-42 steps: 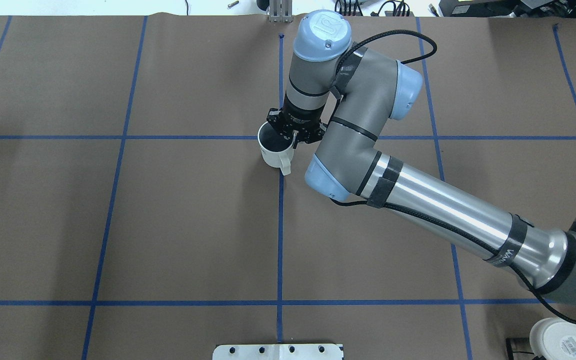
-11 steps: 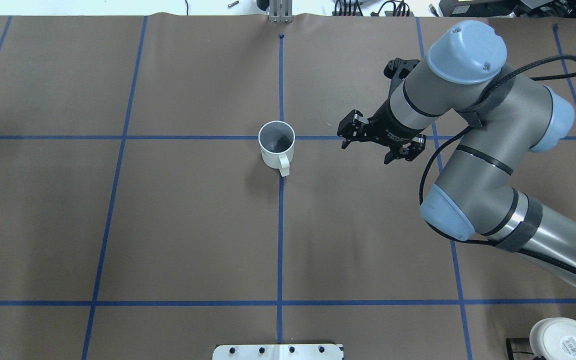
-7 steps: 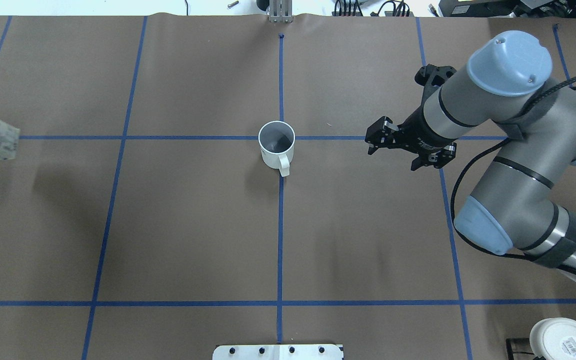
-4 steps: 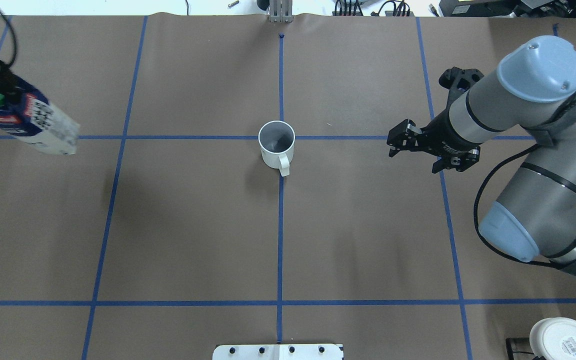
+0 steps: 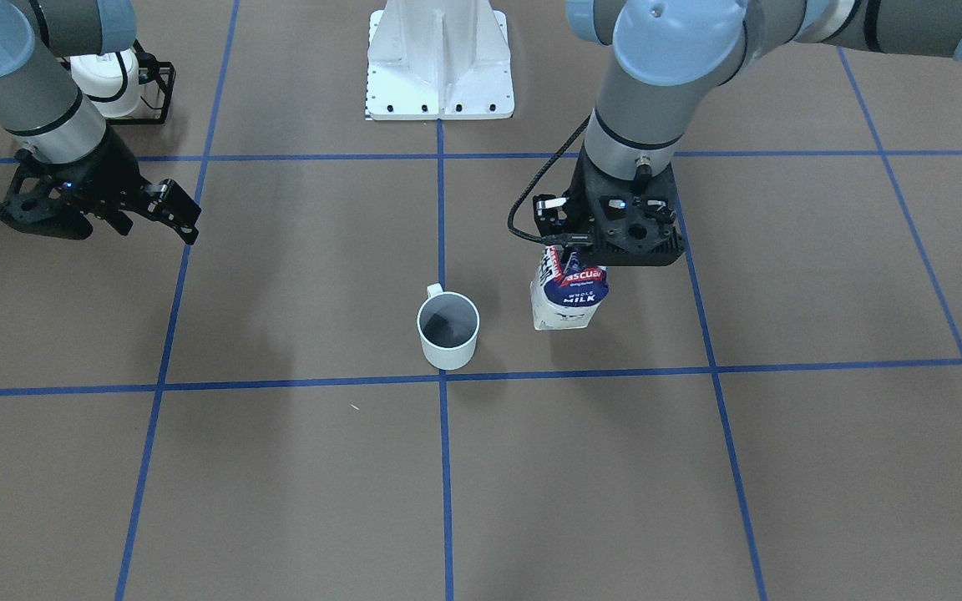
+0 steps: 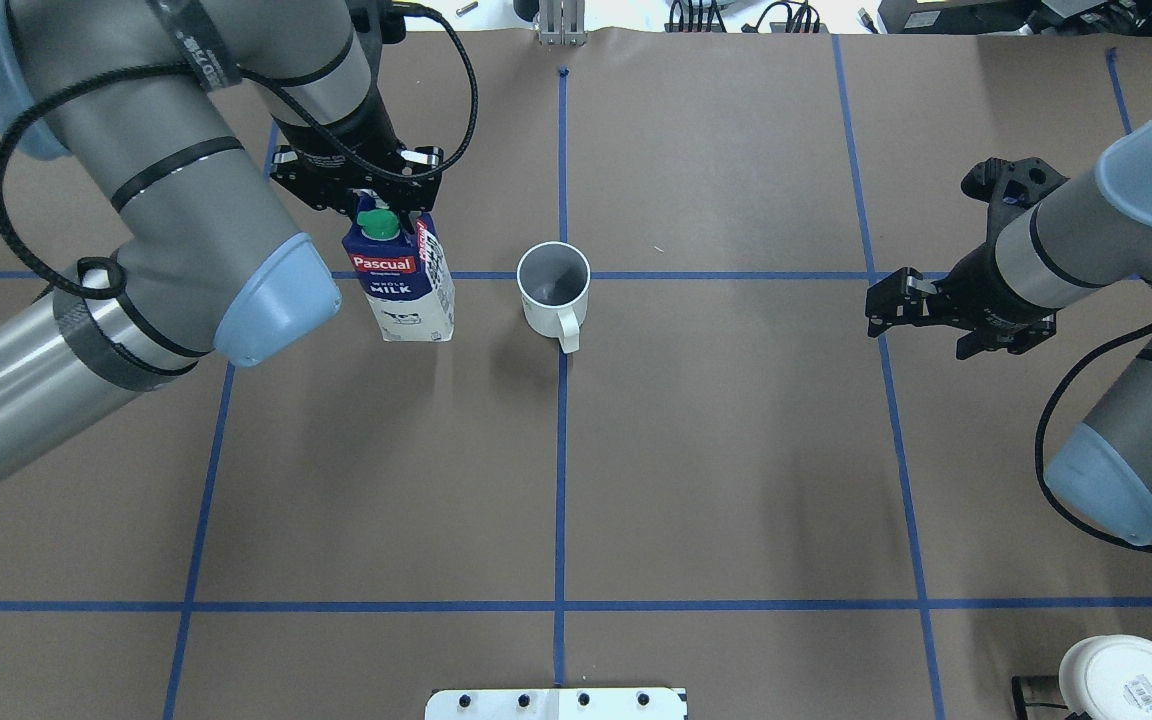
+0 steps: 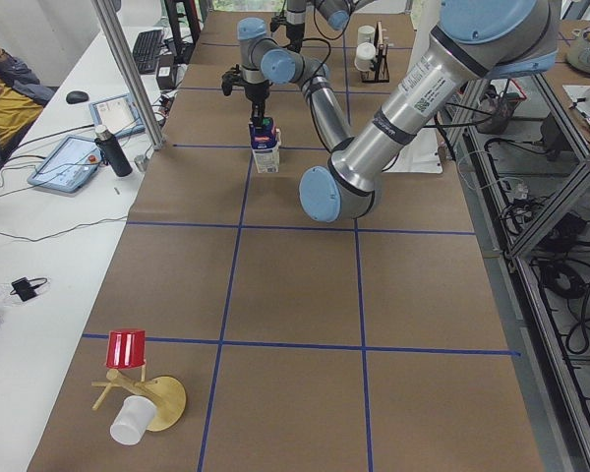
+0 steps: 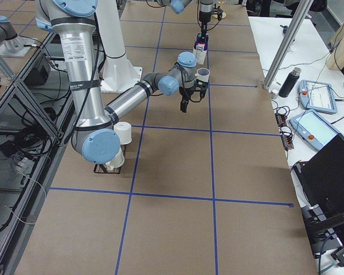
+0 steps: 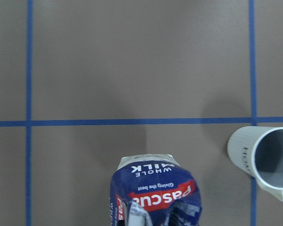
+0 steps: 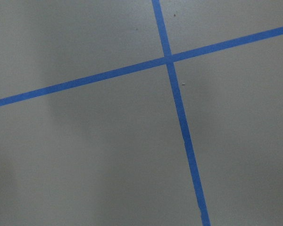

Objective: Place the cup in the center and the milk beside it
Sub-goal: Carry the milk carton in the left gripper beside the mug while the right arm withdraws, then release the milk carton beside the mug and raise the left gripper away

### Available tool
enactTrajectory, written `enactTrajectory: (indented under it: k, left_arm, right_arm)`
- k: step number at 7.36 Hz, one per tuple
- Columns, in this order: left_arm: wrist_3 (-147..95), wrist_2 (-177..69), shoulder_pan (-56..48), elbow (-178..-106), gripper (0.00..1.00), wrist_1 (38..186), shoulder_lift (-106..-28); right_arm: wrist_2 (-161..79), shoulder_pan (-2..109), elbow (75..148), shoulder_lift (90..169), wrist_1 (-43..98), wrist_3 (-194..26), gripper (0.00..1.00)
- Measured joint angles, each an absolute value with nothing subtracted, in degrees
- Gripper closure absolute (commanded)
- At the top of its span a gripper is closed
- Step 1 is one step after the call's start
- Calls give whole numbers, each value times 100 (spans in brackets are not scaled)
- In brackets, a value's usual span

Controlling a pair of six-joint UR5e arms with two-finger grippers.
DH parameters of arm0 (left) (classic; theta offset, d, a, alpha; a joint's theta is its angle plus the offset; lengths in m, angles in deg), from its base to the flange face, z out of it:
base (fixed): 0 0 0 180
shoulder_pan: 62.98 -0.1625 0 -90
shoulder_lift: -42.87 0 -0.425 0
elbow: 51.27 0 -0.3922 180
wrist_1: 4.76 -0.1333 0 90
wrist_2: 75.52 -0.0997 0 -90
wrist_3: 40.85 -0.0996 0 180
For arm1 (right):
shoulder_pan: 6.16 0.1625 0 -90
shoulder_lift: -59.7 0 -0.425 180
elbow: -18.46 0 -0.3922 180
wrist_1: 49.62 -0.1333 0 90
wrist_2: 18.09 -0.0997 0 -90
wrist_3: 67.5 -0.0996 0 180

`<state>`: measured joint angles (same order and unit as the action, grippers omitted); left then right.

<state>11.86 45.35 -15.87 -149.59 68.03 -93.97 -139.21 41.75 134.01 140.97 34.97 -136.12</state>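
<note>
Swinging in from my far left, the milk (image 6: 401, 290) is now upright just left of the cup (image 6: 554, 290); I can't tell if it touches the tabletop (image 6: 736, 480). Left jaws pinch its gabled top. Right jaws, spread and empty, have backed farther right of the cup, which stands where the blue tape lines (image 6: 561, 450) cross.

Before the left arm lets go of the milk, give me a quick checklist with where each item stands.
1. Cup upright on the crossing of the blue tape lines: ok.
2. Milk upright, beside the cup, not touching it: ok.
3. Milk's base resting on the table: cannot tell.
4. Left gripper shut on the milk's top: ok.
5. Right gripper open, empty, clear of both: ok.
</note>
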Motion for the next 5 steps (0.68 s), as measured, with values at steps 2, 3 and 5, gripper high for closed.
enactTrajectory:
  k: [2, 3, 5]
  left_arm:
    - [1221, 4534, -1701, -14656, 7, 7281, -9449]
    - [1223, 4518, -1763, -14574, 2, 7404, -9446]
    - [1245, 4458, -1815, -14640, 2, 7458, -9428]
  right_arm:
    - [-13920, 4201, 13442, 14175, 3494, -13594, 0]
    - [-13920, 4241, 13493, 14256, 3494, -13573, 0]
    - [-13922, 4372, 13649, 14552, 3488, -13236, 0]
